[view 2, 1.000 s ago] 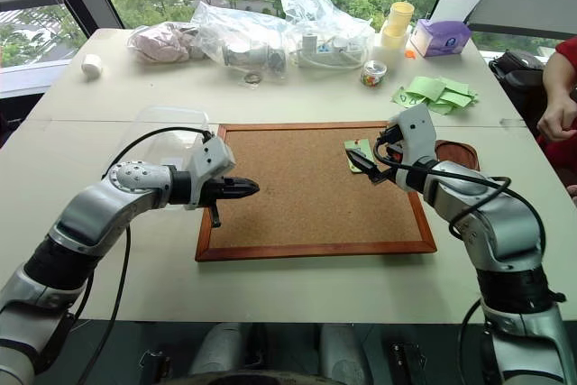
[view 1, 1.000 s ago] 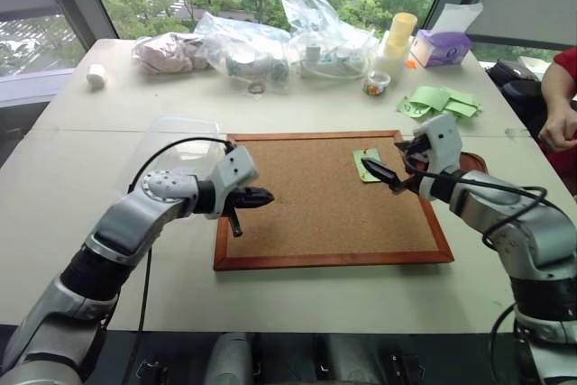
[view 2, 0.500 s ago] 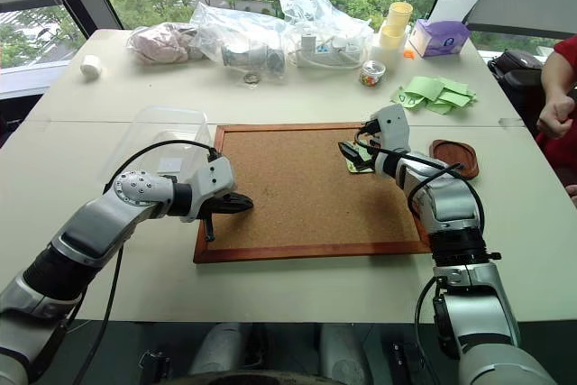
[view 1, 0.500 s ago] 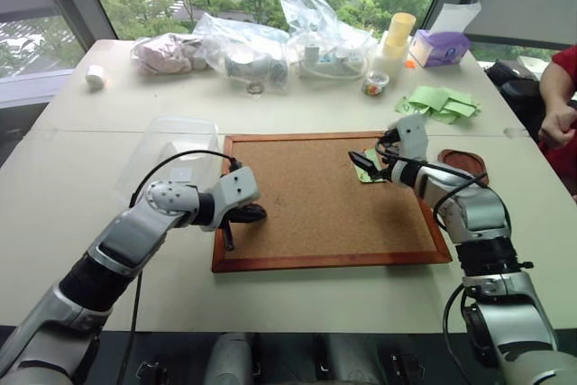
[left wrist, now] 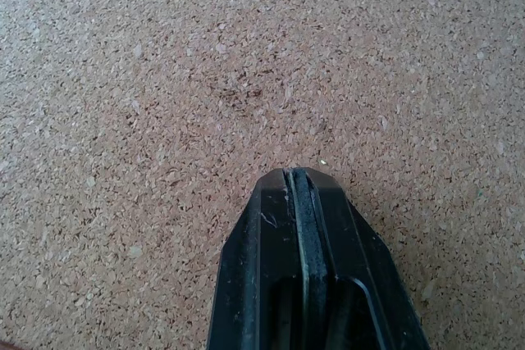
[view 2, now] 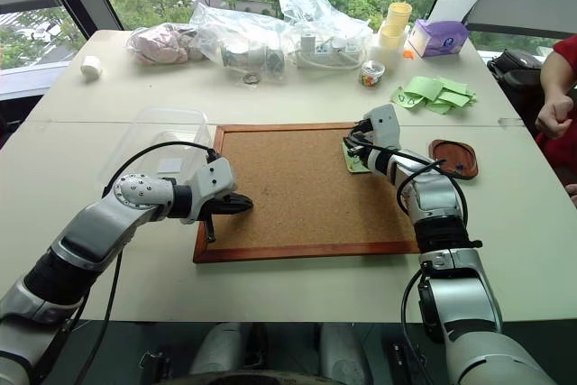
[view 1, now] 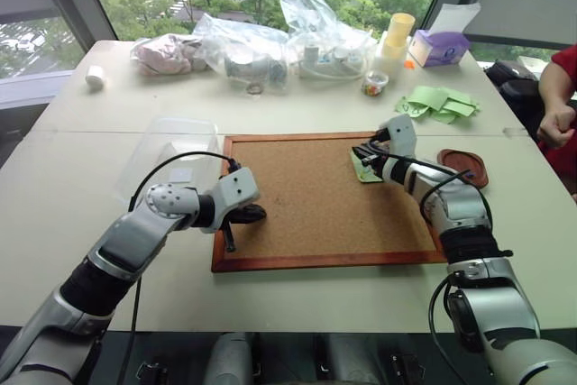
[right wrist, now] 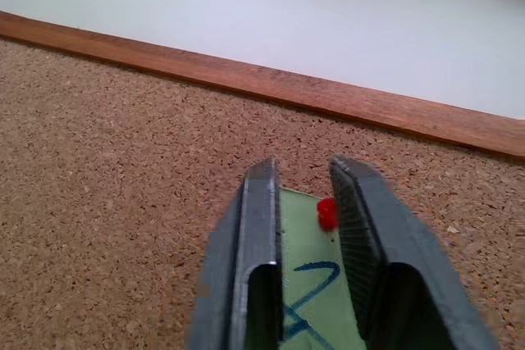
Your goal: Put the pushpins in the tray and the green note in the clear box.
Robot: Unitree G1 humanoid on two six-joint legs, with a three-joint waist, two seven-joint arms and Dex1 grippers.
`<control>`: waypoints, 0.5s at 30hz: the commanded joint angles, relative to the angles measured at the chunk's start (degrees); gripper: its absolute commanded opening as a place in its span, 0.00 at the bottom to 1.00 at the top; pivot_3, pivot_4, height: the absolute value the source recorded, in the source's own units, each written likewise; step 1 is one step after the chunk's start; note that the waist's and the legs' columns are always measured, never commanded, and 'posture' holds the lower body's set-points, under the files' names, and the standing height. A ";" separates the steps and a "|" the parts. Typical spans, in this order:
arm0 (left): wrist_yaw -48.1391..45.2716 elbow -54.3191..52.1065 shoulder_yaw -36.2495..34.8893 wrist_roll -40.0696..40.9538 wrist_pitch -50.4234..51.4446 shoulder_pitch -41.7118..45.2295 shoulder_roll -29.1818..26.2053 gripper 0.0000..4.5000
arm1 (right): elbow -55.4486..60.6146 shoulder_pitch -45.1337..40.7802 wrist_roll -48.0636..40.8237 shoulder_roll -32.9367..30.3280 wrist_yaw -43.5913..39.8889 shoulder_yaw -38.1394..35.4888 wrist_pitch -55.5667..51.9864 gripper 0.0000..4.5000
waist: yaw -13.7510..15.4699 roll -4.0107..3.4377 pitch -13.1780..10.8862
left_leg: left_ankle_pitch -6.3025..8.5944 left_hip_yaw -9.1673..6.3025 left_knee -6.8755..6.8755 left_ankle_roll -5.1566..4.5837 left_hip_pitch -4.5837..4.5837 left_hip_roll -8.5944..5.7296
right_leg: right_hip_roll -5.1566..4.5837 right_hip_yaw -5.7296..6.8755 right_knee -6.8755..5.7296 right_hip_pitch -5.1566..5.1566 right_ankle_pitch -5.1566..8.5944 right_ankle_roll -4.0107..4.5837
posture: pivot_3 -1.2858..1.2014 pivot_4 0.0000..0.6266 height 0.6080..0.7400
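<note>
The green note (view 1: pixel 363 169) lies on the corkboard (view 1: pixel 315 214) near its far right corner, held by a red pushpin (right wrist: pixel 326 213). My right gripper (view 1: pixel 361 152) is down on the note. Its fingers (right wrist: pixel 261 202) are drawn in to a narrow gap astride the pin's head, which lies against one finger; I cannot tell whether it is pinched. The reddish-brown tray (view 1: pixel 467 173) sits on the table just right of the board. The clear box (view 1: pixel 171 151) stands left of the board. My left gripper (view 1: pixel 255 214) rests shut and empty over the board's left edge, its fingertips (left wrist: pixel 283 202) pressed together.
A heap of green slips (view 1: pixel 442 101) lies behind the tray. Wrinkly plastic bags (view 1: pixel 270 47), stacked cups (view 1: pixel 397 38) and a purple tissue box (view 1: pixel 440 47) line the far side. A person's arm (view 1: pixel 561 114) is at the right edge.
My right gripper moved forward and down onto the green note, and its wide-open fingers closed in around the red pushpin. The left arm has barely shifted.
</note>
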State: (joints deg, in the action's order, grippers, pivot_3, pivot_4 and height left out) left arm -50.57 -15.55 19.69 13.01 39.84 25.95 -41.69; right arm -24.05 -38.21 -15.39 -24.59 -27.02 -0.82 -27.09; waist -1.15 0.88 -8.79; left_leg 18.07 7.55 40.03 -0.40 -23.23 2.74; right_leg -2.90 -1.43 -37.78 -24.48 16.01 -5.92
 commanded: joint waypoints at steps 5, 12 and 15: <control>-0.23 0.10 0.31 -1.20 0.80 -0.72 0.04 0.00 | 1.84 -0.21 0.30 0.63 -0.86 -2.00 1.30 0.01 | 0.01 0.00 0.00 | -0.01 0.00 0.00 0.01 0.00 0.00 | 0.00 -0.01 -0.03 0.00 0.00 0.00 | 0.52 0.24 0.96; -0.35 -0.09 0.79 -1.49 0.96 -0.86 0.14 0.00 | 5.41 -0.08 -1.10 1.01 -0.39 -5.94 5.11 0.01 | 0.08 -0.01 0.00 | -0.01 0.00 0.00 0.02 0.00 0.00 | 0.00 -0.01 -0.04 0.00 0.00 0.00 | 0.52 0.24 0.96; -0.49 -0.06 0.89 -1.67 1.00 -0.85 0.22 0.00 | 6.14 0.18 -1.11 0.95 -0.56 -6.43 4.92 0.01 | 0.05 -0.01 0.00 | -0.01 0.00 0.00 0.02 0.01 0.00 | 0.00 -0.01 -0.05 0.00 0.00 0.00 | 0.52 0.24 0.96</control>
State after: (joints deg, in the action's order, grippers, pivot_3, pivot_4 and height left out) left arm -50.72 -15.75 19.60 12.35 39.92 25.89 -41.42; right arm -20.32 -37.84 -15.93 -23.53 -27.40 -6.07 -23.11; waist -1.10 0.86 -8.79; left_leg 18.06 7.55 40.03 -0.38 -23.22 2.74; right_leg -2.90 -1.44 -37.83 -24.49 16.01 -5.92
